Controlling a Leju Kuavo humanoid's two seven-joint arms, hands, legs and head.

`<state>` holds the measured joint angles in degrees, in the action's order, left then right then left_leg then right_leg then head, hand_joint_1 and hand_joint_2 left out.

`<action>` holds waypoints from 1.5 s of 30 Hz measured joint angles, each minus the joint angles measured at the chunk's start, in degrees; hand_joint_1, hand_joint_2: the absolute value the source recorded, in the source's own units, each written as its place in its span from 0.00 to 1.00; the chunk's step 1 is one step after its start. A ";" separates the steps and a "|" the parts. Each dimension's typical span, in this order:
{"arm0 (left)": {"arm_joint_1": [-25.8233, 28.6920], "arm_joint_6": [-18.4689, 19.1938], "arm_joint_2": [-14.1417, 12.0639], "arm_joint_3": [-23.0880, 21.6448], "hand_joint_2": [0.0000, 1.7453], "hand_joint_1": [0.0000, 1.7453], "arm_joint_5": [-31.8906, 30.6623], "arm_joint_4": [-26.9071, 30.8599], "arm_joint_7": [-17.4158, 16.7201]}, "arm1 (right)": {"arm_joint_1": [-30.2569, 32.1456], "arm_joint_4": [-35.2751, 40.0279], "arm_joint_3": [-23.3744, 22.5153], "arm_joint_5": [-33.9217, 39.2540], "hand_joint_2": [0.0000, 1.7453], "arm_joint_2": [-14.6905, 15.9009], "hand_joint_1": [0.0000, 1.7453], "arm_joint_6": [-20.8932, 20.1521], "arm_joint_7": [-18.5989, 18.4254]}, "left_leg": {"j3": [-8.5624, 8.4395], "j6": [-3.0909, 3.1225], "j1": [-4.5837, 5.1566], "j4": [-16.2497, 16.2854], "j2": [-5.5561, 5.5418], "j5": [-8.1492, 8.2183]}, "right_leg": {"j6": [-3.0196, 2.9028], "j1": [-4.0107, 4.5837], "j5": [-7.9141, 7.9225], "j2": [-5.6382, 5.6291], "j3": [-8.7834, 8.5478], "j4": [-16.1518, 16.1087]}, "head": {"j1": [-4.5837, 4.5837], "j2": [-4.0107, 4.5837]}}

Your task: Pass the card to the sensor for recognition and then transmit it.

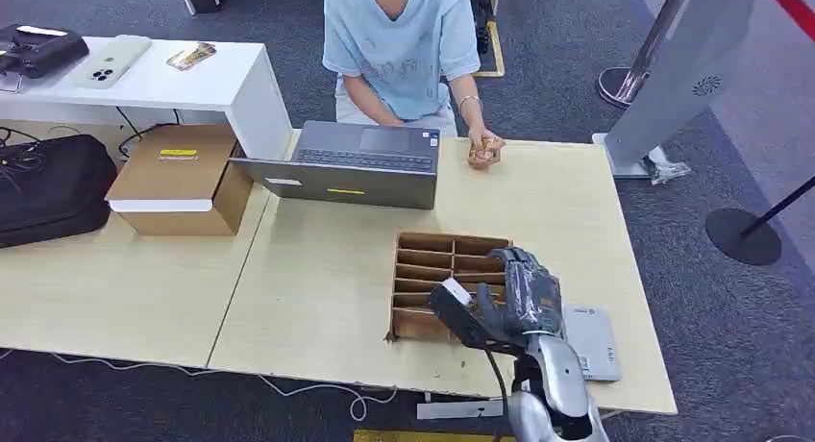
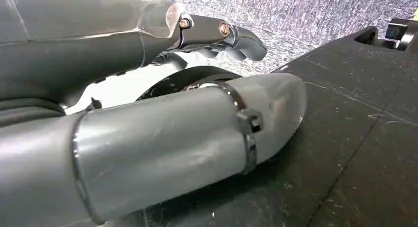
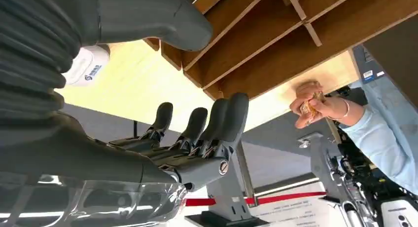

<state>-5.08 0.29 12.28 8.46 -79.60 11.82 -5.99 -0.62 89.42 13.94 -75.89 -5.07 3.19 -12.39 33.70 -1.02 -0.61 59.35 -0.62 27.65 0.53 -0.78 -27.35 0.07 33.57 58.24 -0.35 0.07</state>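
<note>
Here, right hand (image 1: 514, 298) open, empty

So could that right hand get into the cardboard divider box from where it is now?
Probably yes. The right hand hangs just over the cardboard divider box at its near right corner, fingers apart and holding nothing. The slots are open at the top and nothing lies between hand and box.

1 laptop (image 1: 351, 163), 2 cardboard boxes (image 1: 183, 178) (image 1: 444, 279), 1 person (image 1: 399, 38), 1 phone (image 1: 111, 60).
</note>
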 joint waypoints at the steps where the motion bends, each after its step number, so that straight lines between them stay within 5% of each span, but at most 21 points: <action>1: 0.01 -0.13 0.00 0.02 0.00 0.00 0.00 0.00 0.00 | 0.07 -0.04 -0.09 -0.02 1.00 0.00 0.52 0.11 0.04 | 0.00 0.00 0.00 0.00 0.00 0.00 | 0.00 0.00 0.00 0.00 0.00 0.00 | 0.02 0.00; 45: 0.24 -0.81 0.00 0.02 0.00 0.00 0.04 0.00 0.17 | 1.34 -4.13 -0.46 0.00 1.00 0.22 0.43 2.03 -0.29 | 0.00 0.00 0.00 0.00 0.00 0.00 | 0.00 0.00 -0.01 -0.01 0.01 0.00 | 0.00 0.00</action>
<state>-4.84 -0.52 12.28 8.48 -79.56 11.82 -5.81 0.72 85.29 13.49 -75.89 -4.85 5.22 -12.68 33.70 -1.02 -0.62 59.35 -0.62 27.65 0.54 -0.78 -27.36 0.06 33.58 58.25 -0.35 0.07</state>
